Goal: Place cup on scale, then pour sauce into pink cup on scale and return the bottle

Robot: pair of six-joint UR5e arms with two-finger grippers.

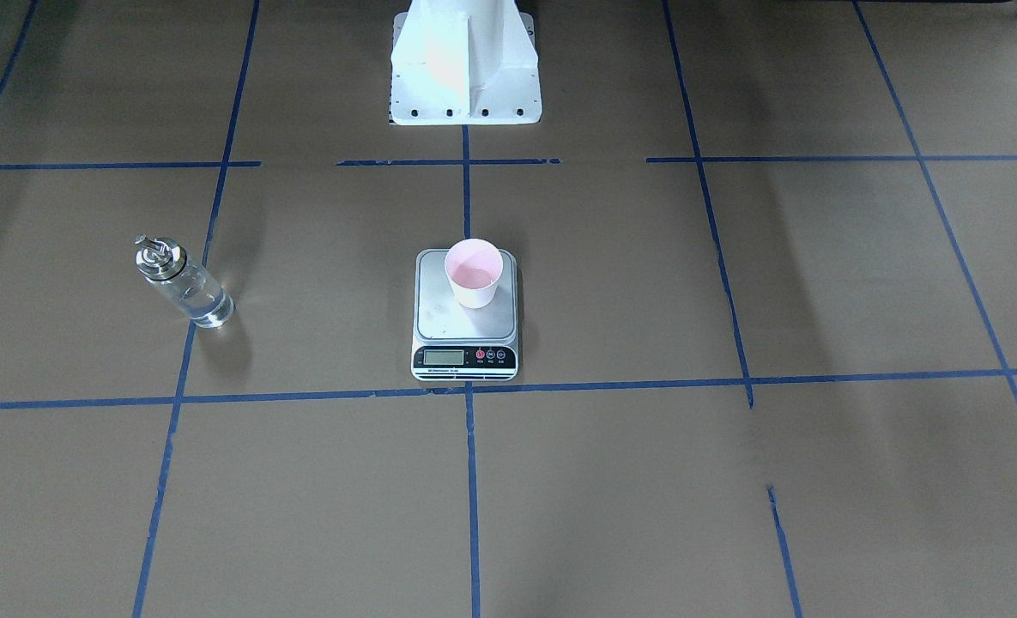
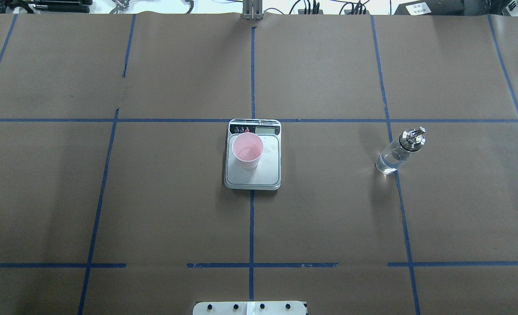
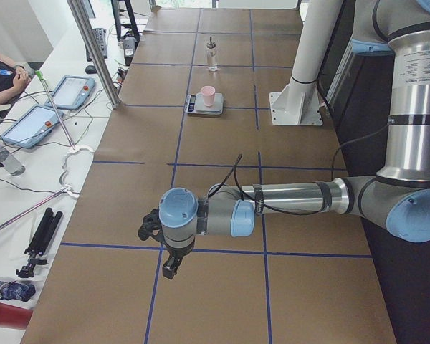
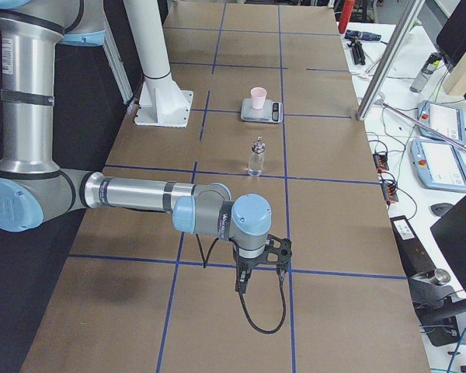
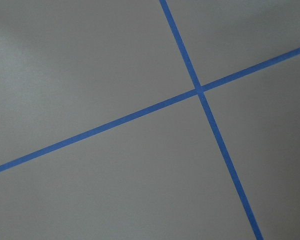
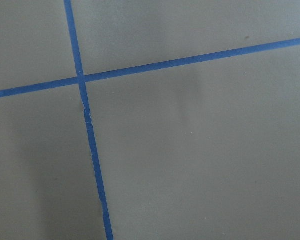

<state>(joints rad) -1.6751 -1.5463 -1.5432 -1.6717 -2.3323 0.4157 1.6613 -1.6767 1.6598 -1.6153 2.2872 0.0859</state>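
Writing: the scale [image 2: 264, 174] has fine print on its black front strip, under the display [image 2: 265, 130], but it is too small to read. The digits on the display cannot be read either. The marks on the bottle [image 2: 398, 154] are not legible.

Cup: the pink cup [image 2: 247, 150] stands upright on the scale's platform, in its far left part, just beside the front strip. Its inside is pink. I cannot tell if there is liquid in it.

Bottle: it stands upright on the table [image 2: 328, 218], well apart from the scale, to its right, and its base is at a line of blue tape [image 2: 251, 227]. The metal cap [image 2: 411, 138] with a spout is on.

Sauce: a clear sauce [image 2: 387, 162] fills the lower part of the bottle.

Scale: it lies at the middle of the table, with the front strip on the far side.

Left gripper: the left gripper [image 3: 170, 266] hangs over the left end of the table, well apart from the scale. I cannot tell whether its fingers are apart or together.

Right gripper: the right gripper [image 4: 252, 281] hangs over the right end, well apart from the bottle. I cannot tell its state either.

Wrist views: only brown table and crossing tape lines.
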